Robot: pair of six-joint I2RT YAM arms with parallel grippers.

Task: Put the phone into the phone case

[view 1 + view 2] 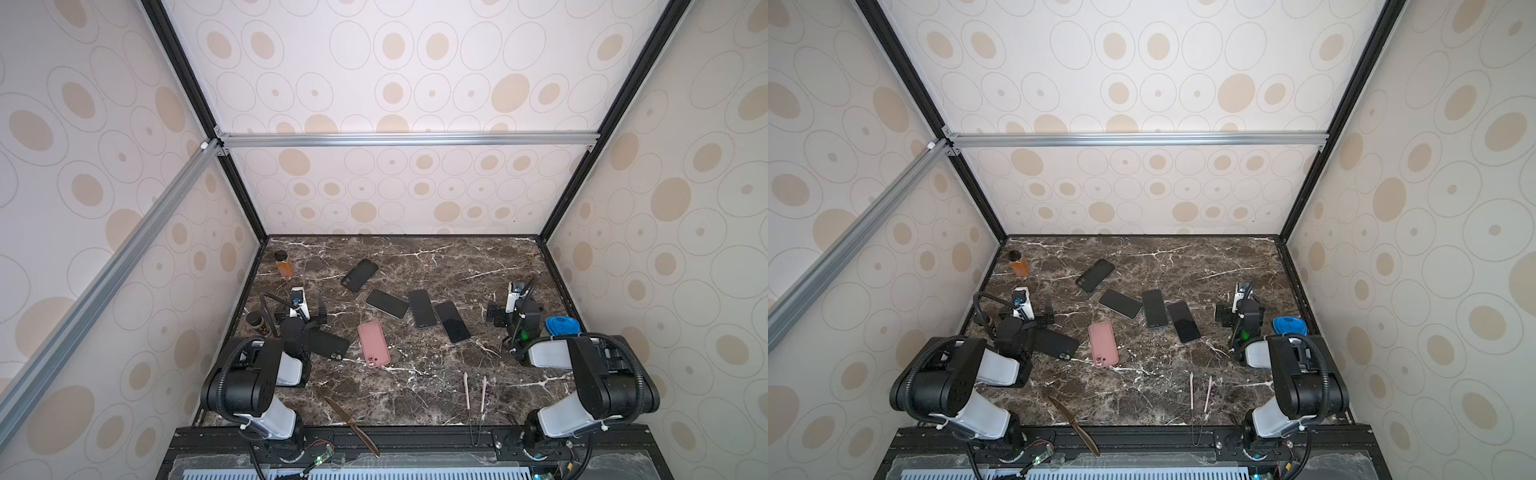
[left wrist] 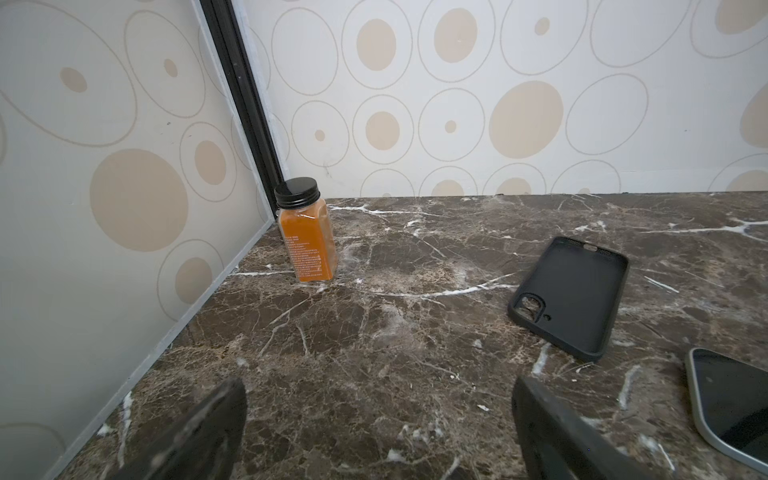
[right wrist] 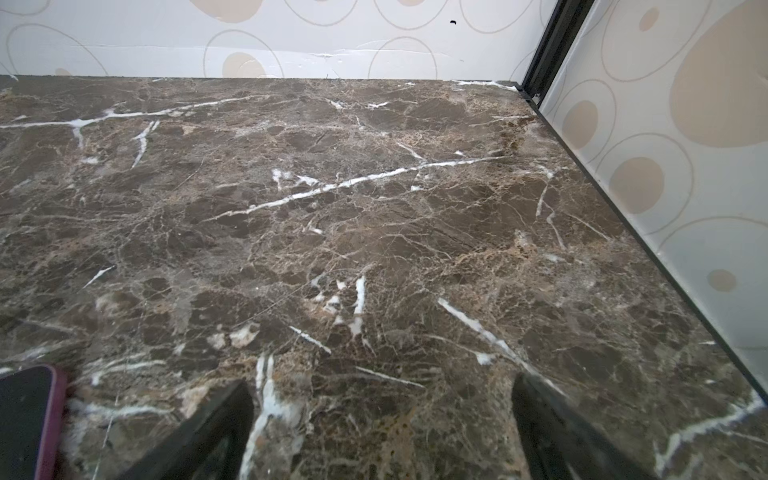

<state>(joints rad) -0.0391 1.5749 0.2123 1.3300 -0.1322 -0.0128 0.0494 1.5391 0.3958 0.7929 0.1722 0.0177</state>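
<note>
My left gripper (image 2: 378, 395) and right gripper (image 3: 382, 395) gape empty over the white-veined brown marble tabletop (image 3: 374, 208), oval-patterned walls (image 1: 395, 62) around, white print on the orange bottle (image 2: 308, 245) unreadable.

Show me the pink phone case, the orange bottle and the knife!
pink phone case (image 1: 374, 344), in a top view, the middle of its pink surface.
orange bottle (image 2: 309, 245), in the left wrist view, its printed front.
knife (image 1: 351, 424), in a top view, halfway along it.

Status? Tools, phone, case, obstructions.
Left tool open, empty. Right tool open, empty. Phone screen-up; black case empty, close by. Nothing between them.
</note>
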